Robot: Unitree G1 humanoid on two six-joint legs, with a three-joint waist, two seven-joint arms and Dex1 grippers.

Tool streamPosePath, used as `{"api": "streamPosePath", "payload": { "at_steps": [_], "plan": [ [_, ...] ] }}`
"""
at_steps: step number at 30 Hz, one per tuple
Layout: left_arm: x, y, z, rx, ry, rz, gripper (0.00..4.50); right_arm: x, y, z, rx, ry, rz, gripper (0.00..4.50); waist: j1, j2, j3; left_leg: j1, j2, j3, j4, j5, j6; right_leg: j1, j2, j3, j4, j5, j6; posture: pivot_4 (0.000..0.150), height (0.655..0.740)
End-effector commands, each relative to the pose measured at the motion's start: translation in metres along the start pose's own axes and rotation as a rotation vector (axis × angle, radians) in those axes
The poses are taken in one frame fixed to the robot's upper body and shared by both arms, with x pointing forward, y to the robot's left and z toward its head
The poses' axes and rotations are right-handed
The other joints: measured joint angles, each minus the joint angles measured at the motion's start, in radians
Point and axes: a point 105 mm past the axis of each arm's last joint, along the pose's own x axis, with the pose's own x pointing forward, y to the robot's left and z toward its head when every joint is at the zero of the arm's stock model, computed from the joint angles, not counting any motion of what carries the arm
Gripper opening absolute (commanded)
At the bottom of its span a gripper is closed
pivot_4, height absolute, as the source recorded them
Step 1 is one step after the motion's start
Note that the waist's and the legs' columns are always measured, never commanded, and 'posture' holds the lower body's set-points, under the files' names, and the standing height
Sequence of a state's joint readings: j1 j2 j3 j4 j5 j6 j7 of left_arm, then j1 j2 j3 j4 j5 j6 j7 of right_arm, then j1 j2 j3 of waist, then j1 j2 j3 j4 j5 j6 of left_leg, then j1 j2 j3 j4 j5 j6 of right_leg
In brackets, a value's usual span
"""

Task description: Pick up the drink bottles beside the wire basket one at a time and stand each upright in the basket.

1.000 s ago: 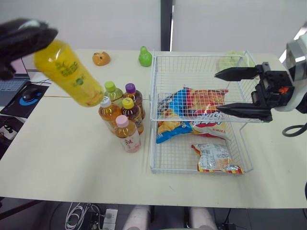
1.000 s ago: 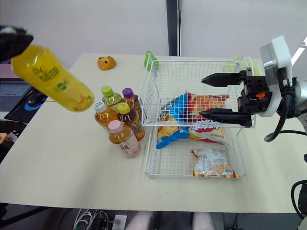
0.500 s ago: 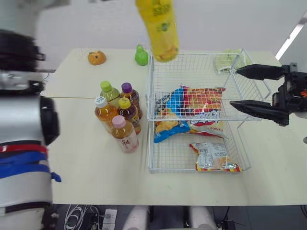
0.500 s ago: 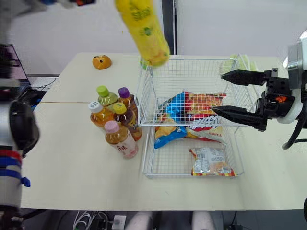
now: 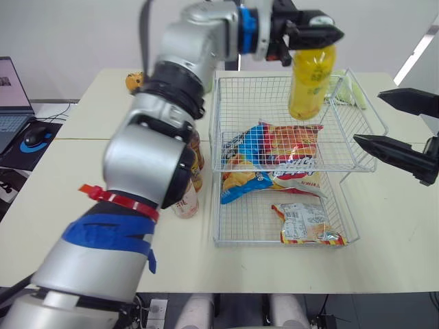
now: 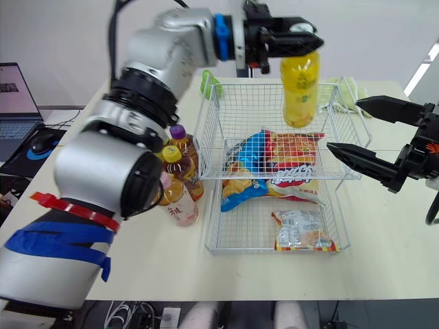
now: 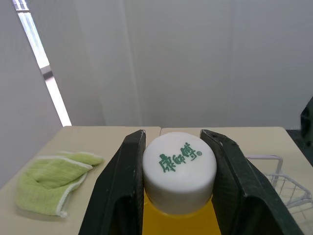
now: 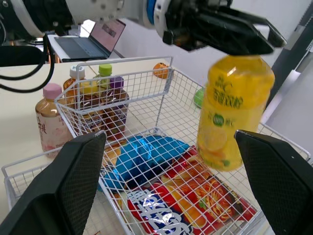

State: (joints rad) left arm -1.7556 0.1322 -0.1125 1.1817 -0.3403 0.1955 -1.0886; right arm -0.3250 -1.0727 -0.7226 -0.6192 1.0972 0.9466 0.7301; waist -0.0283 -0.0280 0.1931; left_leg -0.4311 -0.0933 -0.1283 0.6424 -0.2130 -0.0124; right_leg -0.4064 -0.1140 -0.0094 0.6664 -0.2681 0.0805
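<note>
Left eye view: snack bags (image 5: 278, 149) lie beneath the yellow bottle (image 5: 310, 81).

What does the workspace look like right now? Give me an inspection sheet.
Surface: cream table, nothing spilled.
Job's things: yellow drink bottle hangs over the white wire basket, above its upper tier; capped tea bottles stand beside the basket.
Clutter: snack bags in the lower tier; green cloth; orange toy.
Grippers: left gripper shut on the yellow bottle's white cap; right gripper open beside the basket.
Cables: black cable near the laptop.
Surroundings: white wall.
</note>
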Motion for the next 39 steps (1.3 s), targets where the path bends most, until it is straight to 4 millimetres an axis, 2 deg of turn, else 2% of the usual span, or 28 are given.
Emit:
{"api": "streamPosePath", "payload": {
  "at_steps": [1, 10, 14, 15, 17, 22, 23, 27, 32, 36, 39],
  "plan": [
    [0.009, -0.001, 0.03, 0.089, -0.073, 0.032, 1.37, -0.006, 0.003, 0.011, -0.045, -0.014, -0.029, 4.5, -0.002, 0.0, 0.0, 0.0, 0.0, 0.0, 0.001, 0.0, 0.0, 0.0, 0.0, 0.0, 0.0, 0.0, 0.0, 0.15, 0.74],
    [0.025, -0.002, 0.019, 0.065, -0.043, 0.079, 1.37, -0.012, 0.001, 0.014, -0.052, -0.014, -0.084, 4.5, 0.002, 0.0, 0.0, 0.0, -0.001, 0.0, 0.003, 0.0, 0.001, 0.001, 0.0, 0.0, 0.001, 0.001, 0.001, 0.15, 0.74],
    [0.026, -0.003, 0.021, 0.032, -0.058, 0.076, 1.37, -0.013, 0.001, 0.014, -0.051, -0.013, -0.091, 4.5, 0.002, 0.0, 0.0, 0.0, -0.001, 0.0, 0.003, 0.0, 0.001, 0.001, 0.0, 0.0, 0.001, 0.001, 0.002, 0.15, 0.74],
    [0.026, -0.003, 0.021, 0.029, -0.06, 0.076, 2.09, -0.013, 0.001, 0.014, -0.05, -0.013, -0.093, 4.5, 0.002, 0.0, 0.0, 0.0, -0.001, 0.0, 0.003, 0.0, 0.001, 0.001, 0.0, 0.0, 0.001, 0.001, 0.002, 0.15, 0.74],
    [0.025, -0.004, 0.024, 0.03, -0.065, 0.061, 2.59, -0.013, 0.0, 0.013, -0.048, -0.011, -0.098, 4.5, 0.001, 0.0, 0.0, 0.0, -0.001, 0.0, 0.003, 0.0, 0.001, 0.001, 0.0, 0.0, 0.001, 0.001, 0.002, 0.15, 0.74],
    [0.02, -0.004, 0.036, 0.045, -0.09, 0.039, 4.29, -0.013, -0.002, 0.012, -0.051, -0.014, -0.112, 4.5, 0.001, 0.0, 0.0, 0.0, -0.001, 0.0, 0.003, 0.0, 0.001, 0.001, 0.0, 0.0, 0.002, 0.001, 0.002, 0.15, 0.74],
    [0.017, -0.004, 0.039, 0.048, -0.096, 0.036, 4.48, -0.013, -0.003, 0.012, -0.053, -0.016, -0.116, 4.5, 0.001, 0.0, 0.0, 0.0, -0.001, 0.0, 0.003, 0.0, 0.001, 0.001, 0.0, 0.0, 0.002, 0.001, 0.002, 0.15, 0.74],
    [-0.001, 0.002, 0.051, 0.061, -0.12, 0.026, 4.48, -0.012, -0.008, 0.014, -0.071, -0.026, -0.142, 4.5, -0.002, 0.0, 0.0, 0.001, -0.001, 0.0, 0.003, 0.0, 0.001, 0.001, 0.0, 0.001, 0.006, 0.001, 0.002, 0.15, 0.74],
    [-0.024, 0.01, 0.054, 0.067, -0.116, 0.026, 4.48, -0.011, -0.01, 0.014, -0.078, -0.032, -0.149, 4.5, -0.002, 0.0, 0.0, 0.002, -0.001, 0.0, 0.004, 0.0, 0.001, 0.001, 0.0, 0.001, 0.007, 0.001, 0.002, 0.15, 0.74],
    [-0.064, 0.014, 0.06, 0.076, -0.099, 0.004, 4.48, -0.009, -0.012, 0.017, -0.088, -0.05, -0.137, 4.5, -0.006, 0.001, 0.0, 0.002, -0.001, 0.0, 0.004, 0.0, 0.001, 0.001, 0.0, 0.001, 0.008, 0.001, 0.002, 0.15, 0.74],
    [-0.08, 0.014, 0.063, 0.075, -0.1, 0.015, 4.48, -0.008, -0.013, 0.017, -0.09, -0.057, -0.128, 4.5, -0.004, 0.001, 0.0, 0.003, 0.0, 0.0, 0.004, 0.0, 0.0, 0.0, 0.001, 0.001, 0.009, 0.001, 0.002, 0.15, 0.74]
  ]
}}
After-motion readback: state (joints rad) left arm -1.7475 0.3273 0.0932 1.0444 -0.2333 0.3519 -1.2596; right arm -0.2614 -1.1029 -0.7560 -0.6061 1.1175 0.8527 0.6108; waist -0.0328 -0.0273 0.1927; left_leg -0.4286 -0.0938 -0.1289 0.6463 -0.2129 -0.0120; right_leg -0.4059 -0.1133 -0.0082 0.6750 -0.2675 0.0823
